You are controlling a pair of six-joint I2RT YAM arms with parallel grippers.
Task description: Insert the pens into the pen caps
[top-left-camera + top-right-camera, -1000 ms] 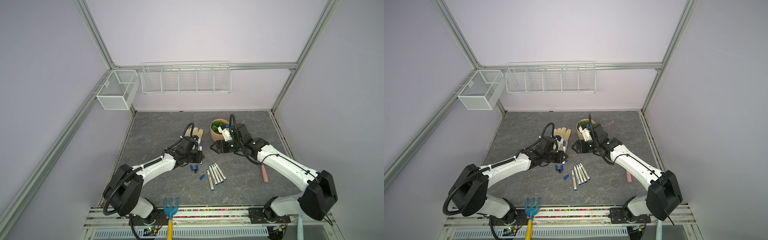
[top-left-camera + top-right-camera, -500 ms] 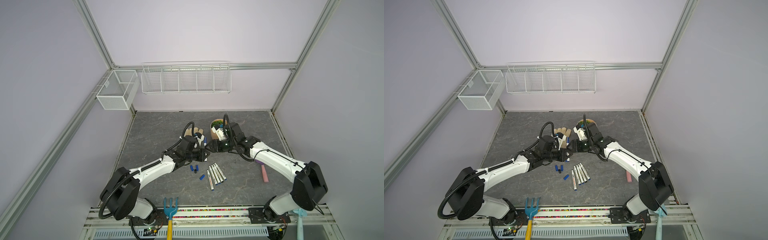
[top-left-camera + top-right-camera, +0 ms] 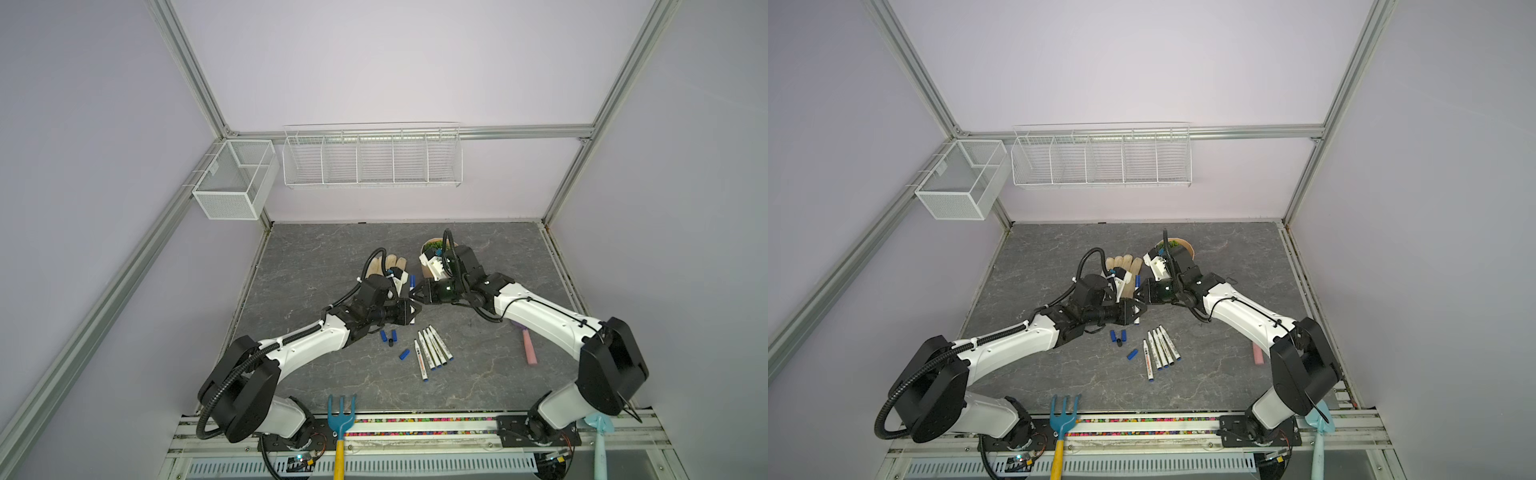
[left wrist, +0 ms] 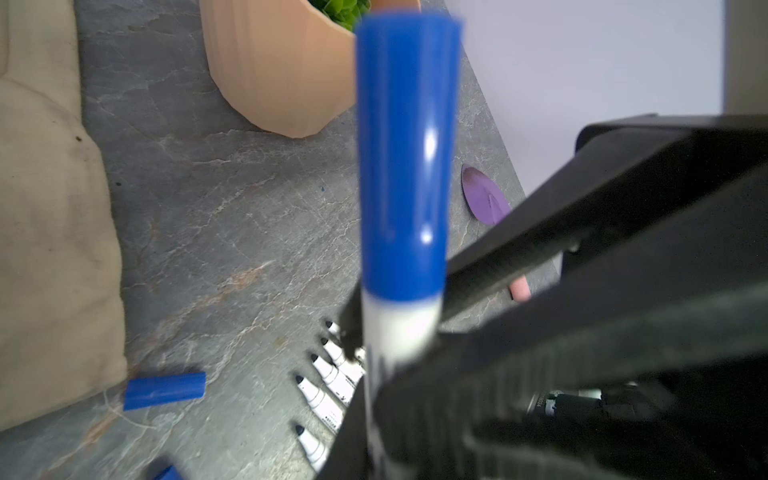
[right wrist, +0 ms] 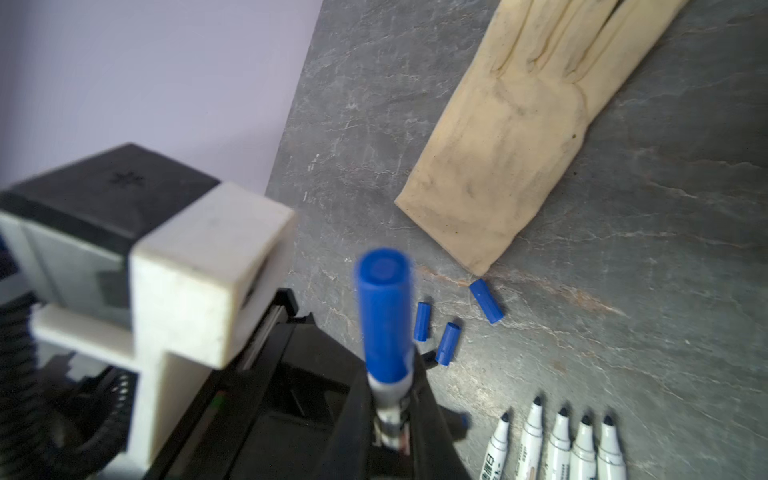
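Right end effector (image 5: pixel 392 419) is pinching a capped pen (image 5: pixel 384 320) beside the glove (image 5: pixel 519 145); the left end effector (image 3: pixel 417 311) is gripping it too. This capping seems done; next is setting it down.

Uncapped pens (image 5: pixel 559 446): five. Capped pen (image 5: pixel 384 320): one. Total pens: six.
Loose blue caps (image 5: pixel 486 301): four, one of them partly hidden in the right wrist view. Black cap (image 3: pixel 390 341): one. Fitted blue cap (image 4: pixel 401 166), on the capped pen: one. Total caps: six.
Glove (image 5: pixel 511 137): one.
Plant pot (image 4: pixel 282 70): one.
Garden fork (image 3: pixel 340 415): one.
Pink-handled tool (image 3: pixel 530 351): one.
Pale blue tool (image 3: pixel 597 444): one.
Wall-mounted wire baskets (image 3: pixel 372 158): two.
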